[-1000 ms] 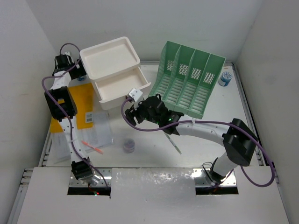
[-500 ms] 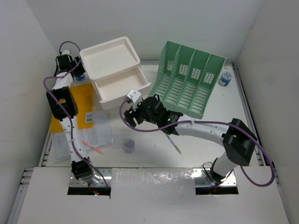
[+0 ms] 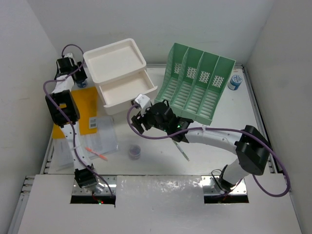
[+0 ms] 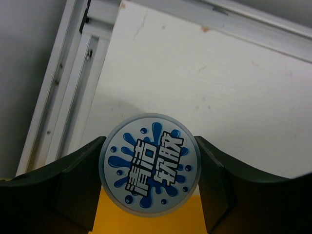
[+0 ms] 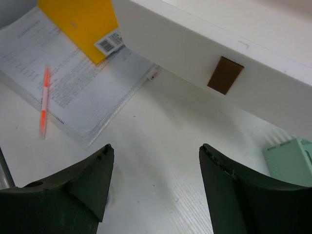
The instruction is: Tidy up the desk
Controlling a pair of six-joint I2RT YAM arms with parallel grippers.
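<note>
Far left of the surface (image 3: 233, 111), left end effector (image 4: 149, 148) clenched on a tub (image 4: 150, 170), right end effector (image 5: 156, 152) hung released beside drawer box (image 5: 204, 44)

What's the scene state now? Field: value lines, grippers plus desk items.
left gripper: shut on cleaning-gel tub, near far-left corner of desk
right gripper: open, empty, over bare desk in front of drawer box
drawer box: one drawer pulled out
file rack: green, right of drawer box
loose items: yellow envelope, sleeved papers, orange pen, small purple jar
</note>
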